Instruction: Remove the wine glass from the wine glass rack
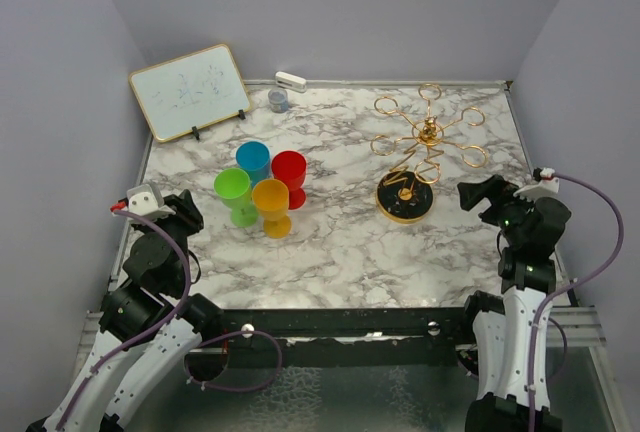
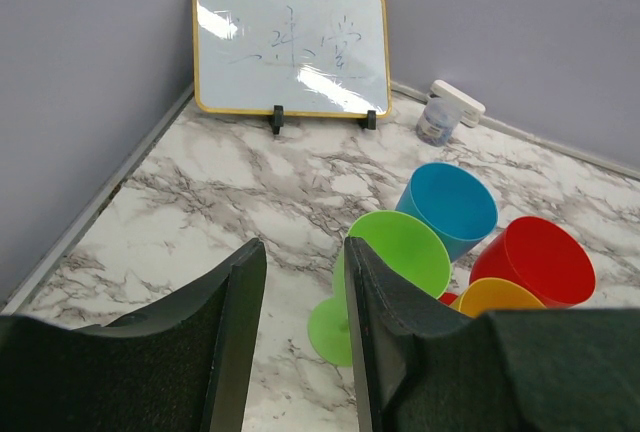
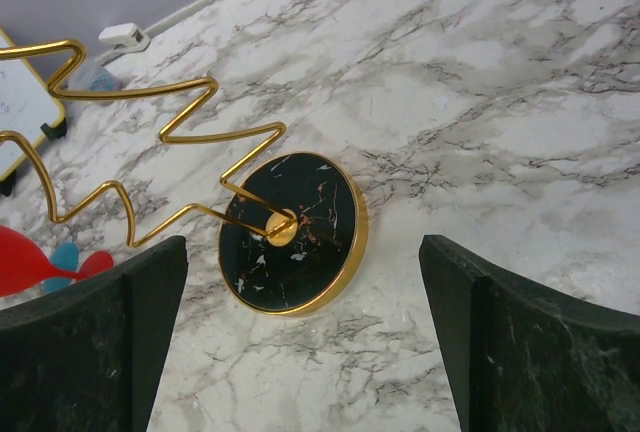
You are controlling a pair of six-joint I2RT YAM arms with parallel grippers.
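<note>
Looped gold-wire rack point(image 1: 428, 134) on a glossy black disc sits just ahead of the wide-spread right tool point(image 1: 467, 195). Left tool point(image 2: 303, 247) is barely parted, empty.

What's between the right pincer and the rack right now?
Nothing: bare marble tabletop separates the right pincer from the wine glass rack, seen in top external view.

No legible text; whiteboard point(image 2: 290, 44) bears faint blue scribbles, unreadable.
</note>
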